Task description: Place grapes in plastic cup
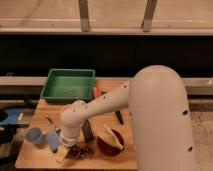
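The grapes (81, 150), a small dark reddish-purple bunch, lie near the front edge of the wooden table (35, 157). My gripper (70, 145) hangs from the white arm, pointing down, right at the left side of the bunch. The arm's wrist covers part of the spot where it meets the grapes. The plastic cup (34, 135), short and light blue, stands upright at the table's front left, a hand's width left of the gripper.
A green tray (67, 85) sits at the back left. A red bowl (111, 146) holding something yellow stands right of the grapes. A dark block (88, 131), a dark pen-like item (119, 117), a bluish object (52, 140) and a yellowish piece (62, 155) lie nearby.
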Controlling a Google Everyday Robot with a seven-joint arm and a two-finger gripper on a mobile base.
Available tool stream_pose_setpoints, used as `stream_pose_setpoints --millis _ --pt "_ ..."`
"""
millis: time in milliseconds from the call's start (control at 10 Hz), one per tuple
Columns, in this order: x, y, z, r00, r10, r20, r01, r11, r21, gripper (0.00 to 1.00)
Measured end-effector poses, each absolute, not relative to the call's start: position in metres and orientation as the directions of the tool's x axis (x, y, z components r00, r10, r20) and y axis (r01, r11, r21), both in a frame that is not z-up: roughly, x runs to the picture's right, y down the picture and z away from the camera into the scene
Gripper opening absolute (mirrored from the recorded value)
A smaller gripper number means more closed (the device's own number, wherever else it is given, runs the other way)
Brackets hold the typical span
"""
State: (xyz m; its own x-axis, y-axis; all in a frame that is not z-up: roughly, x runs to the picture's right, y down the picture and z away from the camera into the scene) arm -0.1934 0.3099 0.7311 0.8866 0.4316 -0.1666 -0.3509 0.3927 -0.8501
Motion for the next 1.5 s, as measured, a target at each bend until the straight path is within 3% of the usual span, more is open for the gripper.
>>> stream_pose_setpoints --millis 500,600,1500 --pt "-0.193 0.305 0.730 0.884 0.437 -0.165 -0.357 0.403 -0.843 0.06" --pt "-0.192 0.302 0.728 0.882 0.446 -0.150 -0.349 0.406 -0.845 0.01" --pt "-0.197 0.184 0.683 0.847 0.528 0.069 -0.269 0.536 -0.801 0.00"
